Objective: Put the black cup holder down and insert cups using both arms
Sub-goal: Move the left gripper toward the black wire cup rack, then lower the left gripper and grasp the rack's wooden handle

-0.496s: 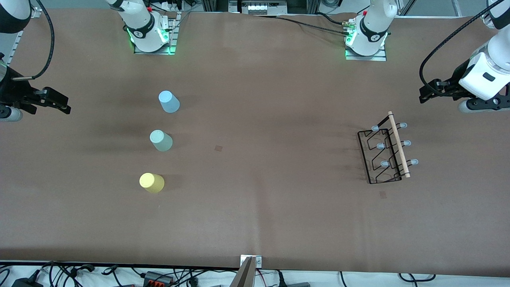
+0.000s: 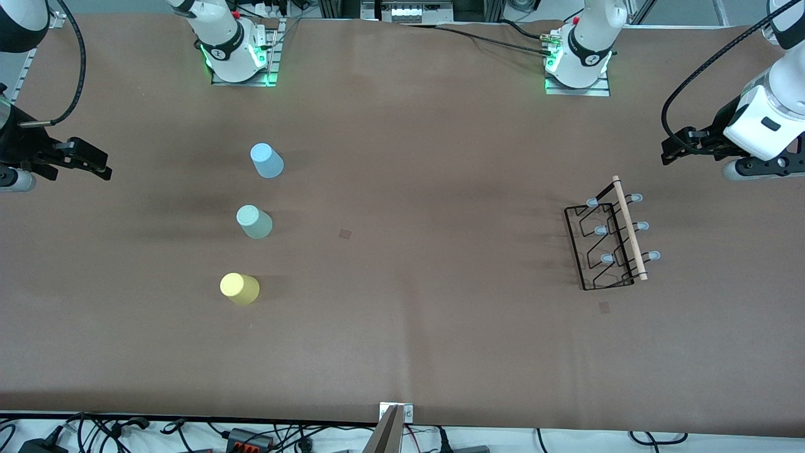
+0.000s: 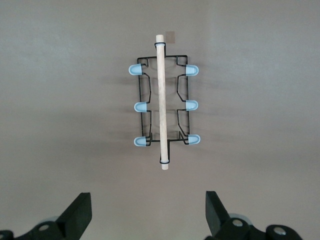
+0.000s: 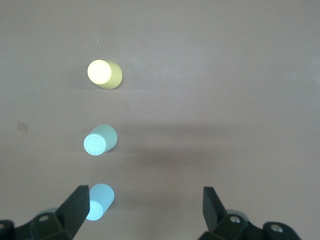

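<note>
Grippers, left [image 2: 671,151] and right [image 2: 94,165], hang spread wide, empty; rack [image 2: 609,242] and cups [image 2: 254,222], maybe upside down, sit untouched.

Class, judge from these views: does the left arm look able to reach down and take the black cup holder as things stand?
Probably yes. The left gripper hangs open, and the black cup holder stands alone on the table with nothing beside it.

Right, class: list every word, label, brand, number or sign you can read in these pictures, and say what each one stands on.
None can be read.
Black cup holder: no label.
Light blue cup, mint green cup, yellow cup: plain, no print.
Round marks on the arm bases: too small to read.
Small dark squares on the table: no legible text.
</note>
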You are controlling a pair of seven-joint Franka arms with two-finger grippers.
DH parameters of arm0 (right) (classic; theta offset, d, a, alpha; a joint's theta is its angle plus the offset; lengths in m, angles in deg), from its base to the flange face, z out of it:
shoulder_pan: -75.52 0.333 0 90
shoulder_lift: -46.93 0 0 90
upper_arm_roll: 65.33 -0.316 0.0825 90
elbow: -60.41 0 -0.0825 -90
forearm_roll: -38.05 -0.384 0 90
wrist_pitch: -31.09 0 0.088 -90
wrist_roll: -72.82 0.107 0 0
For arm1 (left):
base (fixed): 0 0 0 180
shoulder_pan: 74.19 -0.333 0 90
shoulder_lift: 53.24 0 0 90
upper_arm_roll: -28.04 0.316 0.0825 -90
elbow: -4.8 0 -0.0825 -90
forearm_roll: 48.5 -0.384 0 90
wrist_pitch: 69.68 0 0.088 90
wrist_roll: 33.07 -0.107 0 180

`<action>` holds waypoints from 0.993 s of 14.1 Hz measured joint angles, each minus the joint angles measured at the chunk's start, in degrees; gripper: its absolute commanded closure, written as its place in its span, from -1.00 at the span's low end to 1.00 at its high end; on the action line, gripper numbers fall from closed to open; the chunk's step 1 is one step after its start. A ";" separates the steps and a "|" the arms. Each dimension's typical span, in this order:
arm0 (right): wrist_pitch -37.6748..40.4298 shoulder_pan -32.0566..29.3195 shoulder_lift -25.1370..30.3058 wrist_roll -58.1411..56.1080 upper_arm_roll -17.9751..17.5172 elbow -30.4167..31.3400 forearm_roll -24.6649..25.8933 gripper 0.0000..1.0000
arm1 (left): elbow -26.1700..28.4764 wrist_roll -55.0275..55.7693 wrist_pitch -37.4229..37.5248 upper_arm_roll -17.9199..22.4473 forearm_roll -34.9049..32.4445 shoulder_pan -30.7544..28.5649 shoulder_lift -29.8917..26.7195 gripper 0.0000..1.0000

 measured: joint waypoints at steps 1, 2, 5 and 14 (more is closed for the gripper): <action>0.00 0.01 0.00 0.00 0.00 0.00 0.00 -1.00 | 0.00 0.00 -0.19 0.03 0.00 -0.09 0.20 -1.00; 0.00 0.05 0.00 0.00 0.00 0.01 0.00 -1.00 | 0.00 -0.01 -0.79 0.03 0.00 -0.21 0.47 -1.00; 0.00 0.10 0.00 0.00 0.00 0.14 0.00 -1.00 | 0.03 -0.01 -3.45 0.07 0.00 -0.61 2.12 -1.00; -0.06 0.24 -0.07 0.00 0.00 0.47 0.00 -1.00 | 1.57 0.08 -17.39 0.29 1.04 -3.03 12.87 -1.00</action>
